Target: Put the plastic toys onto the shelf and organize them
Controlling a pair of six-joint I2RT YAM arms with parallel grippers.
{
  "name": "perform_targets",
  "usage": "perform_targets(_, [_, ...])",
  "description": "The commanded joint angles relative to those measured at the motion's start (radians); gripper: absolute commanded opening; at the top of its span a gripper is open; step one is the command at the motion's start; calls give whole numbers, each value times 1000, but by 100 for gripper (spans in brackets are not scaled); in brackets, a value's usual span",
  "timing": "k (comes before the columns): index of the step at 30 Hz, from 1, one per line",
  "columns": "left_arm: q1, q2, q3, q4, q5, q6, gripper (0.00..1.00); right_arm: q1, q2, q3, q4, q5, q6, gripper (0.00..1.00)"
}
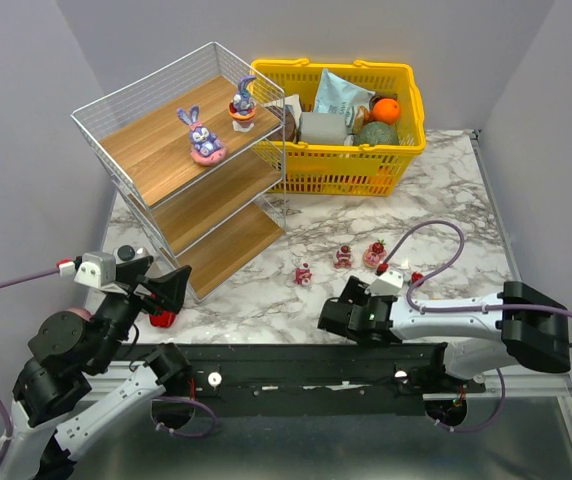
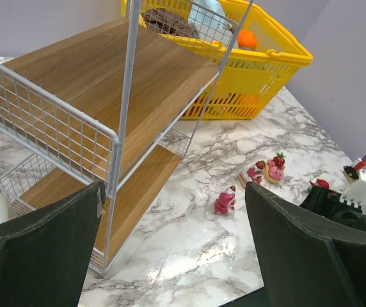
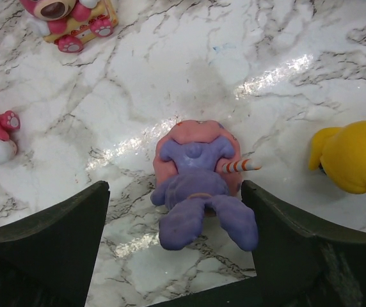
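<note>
Two purple bunnies [image 1: 203, 135] [image 1: 243, 103] stand on the top board of the white wire shelf [image 1: 156, 150]. A third purple bunny on a pink donut base [image 3: 199, 176] lies on the marble between the jaws of my right gripper [image 3: 173, 192]. That gripper is open, with a gap on only the left side of the bunny. Small pink-red figures [image 1: 303, 273] [image 1: 344, 256] [image 1: 375, 253] sit mid-table. A yellow figure [image 3: 356, 157] lies just right of the bunny. My left gripper [image 2: 173, 204] hangs open and empty by the shelf's front corner [image 2: 116, 192].
A yellow basket [image 1: 351, 150] full of other items stands behind and right of the shelf. A red object [image 1: 163, 320] lies partly hidden under the left gripper. The right arm [image 2: 343, 198] is low over the table's front right.
</note>
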Motion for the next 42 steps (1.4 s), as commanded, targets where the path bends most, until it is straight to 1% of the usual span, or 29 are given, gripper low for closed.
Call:
perform_targets(1, [1, 14, 19, 2, -26, 17, 99, -36, 34, -27, 107, 0, -34, 82])
perform_targets(4, [1, 17, 19, -1, -24, 18, 99, -72, 51, -30, 136, -8, -69, 74])
perform_targets(9, [1, 17, 31, -15, -12, 15, 99, -108, 68, -22, 152, -28, -108, 69])
perform_targets(12, [-1, 17, 42, -23, 17, 9, 99, -118, 73, -23, 152, -32, -111, 60])
perform_targets(13, [1, 19, 45, -29, 25, 9, 99, -117, 73, -22, 153, -32, -117, 53])
perform_targets(16, [1, 24, 57, -46, 69, -2, 99, -117, 55, -22, 166, -40, -163, 43])
perform_targets(17, [1, 22, 62, -47, 80, -2, 99, -117, 44, -23, 172, -49, -200, 36])
perform_targets(19, [1, 25, 66, -58, 117, -8, 99, -117, -13, -36, 224, -60, -259, 30])
perform_targets(20, [1, 27, 69, -60, 128, -8, 99, -117, -36, -42, 250, -81, -343, 24])
perform_targets(22, [1, 36, 77, -75, 137, -20, 99, -117, -118, -48, 323, -109, -434, 20])
perform_targets(23, [1, 40, 82, -81, 146, -18, 99, -117, -149, -45, 345, -126, -536, 14])
perform_targets(25, [1, 53, 89, -84, 186, -20, 99, -118, -201, -37, 406, -195, -630, 7])
perform_targets(26, [1, 53, 88, -80, 198, -22, 99, -117, -249, -13, 411, -218, -705, 3])
perform_targets(27, [1, 56, 85, -75, 211, -22, 99, -117, -266, 1, 411, -261, -738, 1])
perform_targets(29, [1, 63, 80, -54, 263, -23, 99, -117, -315, 33, 419, -311, -834, 1])
perform_targets(31, [1, 71, 73, -35, 309, -20, 99, -117, -340, 85, 423, -394, -899, 1])
perform_targets(32, [1, 80, 69, -29, 356, -20, 99, -117, -347, 102, 425, -419, -946, 1])
perform_targets(33, [1, 86, 62, -23, 378, -17, 99, -117, -369, 122, 431, -465, -968, 0])
perform_targets(35, [1, 106, 54, -8, 418, -14, 99, -117, -383, 180, 434, -503, -1020, 1])
perform_targets(38, [1, 128, 51, 5, 462, -3, 99, -117, -395, 269, 443, -575, -1091, 1])
perform_targets(41, [1, 145, 49, 23, 488, -3, 99, -117, -383, 350, 457, -683, -1174, 1])
perform_targets(42, [1, 151, 51, 28, 490, -14, 99, -118, -377, 372, 459, -739, -1191, 1])
